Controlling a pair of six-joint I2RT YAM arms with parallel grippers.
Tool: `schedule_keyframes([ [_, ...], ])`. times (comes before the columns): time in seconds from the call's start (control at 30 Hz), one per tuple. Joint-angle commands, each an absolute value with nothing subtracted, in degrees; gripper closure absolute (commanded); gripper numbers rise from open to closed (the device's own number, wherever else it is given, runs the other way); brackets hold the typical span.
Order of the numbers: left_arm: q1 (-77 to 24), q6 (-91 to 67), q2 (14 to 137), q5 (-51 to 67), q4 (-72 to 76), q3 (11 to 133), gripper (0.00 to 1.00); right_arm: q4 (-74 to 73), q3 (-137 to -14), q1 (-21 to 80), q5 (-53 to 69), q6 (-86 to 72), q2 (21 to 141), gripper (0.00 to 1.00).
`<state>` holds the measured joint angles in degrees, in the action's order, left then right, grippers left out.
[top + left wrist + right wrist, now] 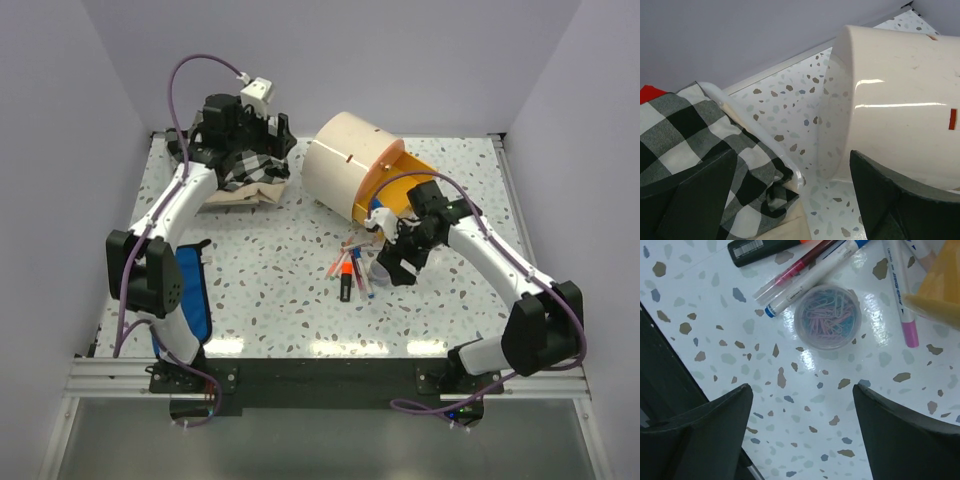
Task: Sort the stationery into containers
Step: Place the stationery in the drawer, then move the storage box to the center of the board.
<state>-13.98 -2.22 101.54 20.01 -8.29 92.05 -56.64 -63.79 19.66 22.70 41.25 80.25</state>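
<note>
2 arms reach over a glossy, speckled terrazzo table (pixel 300 320) walled in by pale panels in the top view. The left gripper (pixel 272 135) hangs in the far-left corner above a rumpled black-and-white checked cloth (pixel 250 168) lying on a beige sheet (pixel 245 198). Just to its right, the cream drum cabinet (pixel 340 160) lies tipped on its side, its orange front (pixel 400 175) towards the right gripper (pixel 395 262). The stationery (pixel 352 272), thin pens and an orange-capped highlighter (pixel 345 280), is scattered on the tabletop just outside that front, at the right gripper's left. A blue pouch (pixel 192 295) lies by the left arm's base. The widest bare terrazzo runs between the pens and the blue pouch.

From the left wrist, 2 dark matte fingers (pixel 690 200) stand wide apart, released, nothing between them. Soft woven cloth fills the left, with a curved clear plastic rim (pixel 757 132) across it and a red patch (pixel 650 92) at the edge. The cabinet's smooth, shiny wall bulges on the right, leaving a narrow terrazzo strip between.

From the right wrist, the fingers (pixel 705 435) are likewise spread and released over bare terrazzo. Beyond them stands a small clear round pot (pixel 827 316) of pastel paper clips. A white blue-tipped pen (pixel 810 275) lies just beside it, then a clear pink pen (pixel 790 275). A pink-ended pen (pixel 902 295) runs near the orange edge at right.
</note>
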Motion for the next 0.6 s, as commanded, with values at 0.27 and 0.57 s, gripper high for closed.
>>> schedule_keyframes([
  [0.27,-12.57,-1.50,93.87,19.16,-7.65,89.39,0.00,-41.05,-59.68,28.21,10.82,32.61,83.67,0.01],
  [0.57,-12.57,-0.53,92.72,18.99,-7.73,89.03,0.00,-39.82,-58.19,30.15,6.07,30.59,86.22,0.01],
])
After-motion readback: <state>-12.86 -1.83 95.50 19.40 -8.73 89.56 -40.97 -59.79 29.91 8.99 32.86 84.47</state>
